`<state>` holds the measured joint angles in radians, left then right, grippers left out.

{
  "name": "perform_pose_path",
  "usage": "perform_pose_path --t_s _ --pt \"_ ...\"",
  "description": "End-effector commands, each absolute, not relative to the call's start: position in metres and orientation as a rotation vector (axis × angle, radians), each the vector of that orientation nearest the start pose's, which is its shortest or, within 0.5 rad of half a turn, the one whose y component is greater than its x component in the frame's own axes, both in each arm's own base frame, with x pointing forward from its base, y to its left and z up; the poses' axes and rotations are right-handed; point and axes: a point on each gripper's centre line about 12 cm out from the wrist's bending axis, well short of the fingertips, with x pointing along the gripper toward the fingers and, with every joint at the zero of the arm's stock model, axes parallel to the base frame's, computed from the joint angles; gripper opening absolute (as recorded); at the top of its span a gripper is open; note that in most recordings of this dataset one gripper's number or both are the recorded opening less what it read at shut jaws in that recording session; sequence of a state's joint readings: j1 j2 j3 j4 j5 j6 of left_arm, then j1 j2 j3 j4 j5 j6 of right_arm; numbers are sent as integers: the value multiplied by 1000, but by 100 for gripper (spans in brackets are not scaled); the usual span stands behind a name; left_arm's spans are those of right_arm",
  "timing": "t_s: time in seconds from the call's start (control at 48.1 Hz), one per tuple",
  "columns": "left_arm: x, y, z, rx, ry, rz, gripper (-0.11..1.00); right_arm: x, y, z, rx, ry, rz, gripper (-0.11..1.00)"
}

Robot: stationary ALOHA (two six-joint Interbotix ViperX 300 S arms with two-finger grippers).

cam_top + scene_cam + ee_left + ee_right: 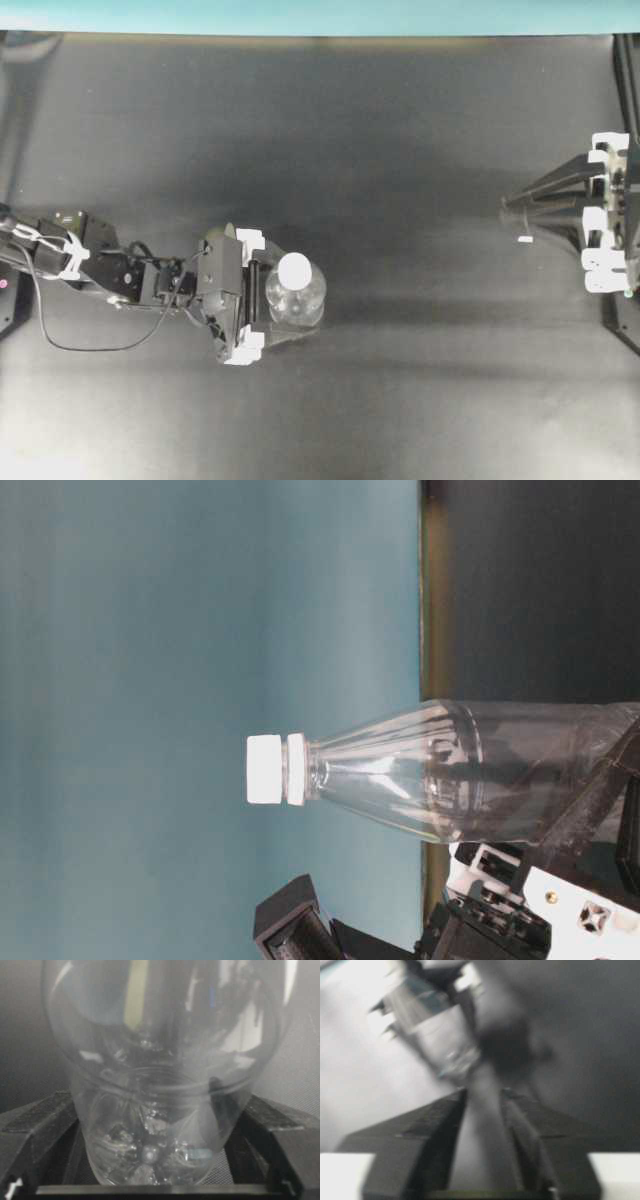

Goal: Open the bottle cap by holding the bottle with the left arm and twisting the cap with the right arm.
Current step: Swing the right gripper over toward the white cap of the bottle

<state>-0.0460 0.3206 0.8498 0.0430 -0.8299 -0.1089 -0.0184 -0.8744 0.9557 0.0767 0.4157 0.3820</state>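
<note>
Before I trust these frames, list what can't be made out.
- Small clear plastic bottle: its base, cut off by the table-level view's right edge.
- Small round white cap: above the left wrist frame.
- Black right gripper: right wrist view blurred; open or shut unclear.

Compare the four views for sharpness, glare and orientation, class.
Overhead: sharp, even light. Table-level: turned sideways, the bottle and bottle cap crisp. Left wrist: reflections streak the clear plastic. Right wrist: heavily blurred, its gripper a smear.
</note>
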Motion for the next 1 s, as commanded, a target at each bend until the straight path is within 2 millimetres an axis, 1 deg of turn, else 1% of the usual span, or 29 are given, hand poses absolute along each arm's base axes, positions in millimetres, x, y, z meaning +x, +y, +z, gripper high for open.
perform_pose_path --t_s 0.0,0.104,0.166,0.208,0.27,0.374,0.415,0.602,0.644,0.789,0.935,0.976 --pt "382 -22 80 -76 330 -67 87 221 11 306 469 591 -73 51" --pt "382 -24 80 -73 330 -72 87 236 17 319 464 747 -83 67" --pt "382 -24 80 -73 330 -72 87 252 19 331 469 833 -100 79" --pt "382 -24 80 -72 330 -72 87 262 20 335 475 881 -114 87" --pt "382 -24 80 -72 330 -72 87 279 20 343 492 942 -141 93" --pt "383 -24 82 -72 326 -72 87 310 21 357 512 1013 -172 93" --pt "383 -24 81 -71 327 -73 87 326 22 361 519 1047 -181 92" --pt "383 -24 82 -74 326 -72 87 384 30 368 621 1139 -209 92" --pt "383 -24 82 -72 324 -72 87 398 31 364 637 1165 -230 92" --pt "383 -24 82 -73 324 -73 87 433 34 354 682 1191 -271 92" --pt "382 -24 81 -71 329 -73 87 456 34 346 759 1174 -321 92" --pt "382 -24 81 -72 329 -72 87 459 34 344 787 1172 -341 92"
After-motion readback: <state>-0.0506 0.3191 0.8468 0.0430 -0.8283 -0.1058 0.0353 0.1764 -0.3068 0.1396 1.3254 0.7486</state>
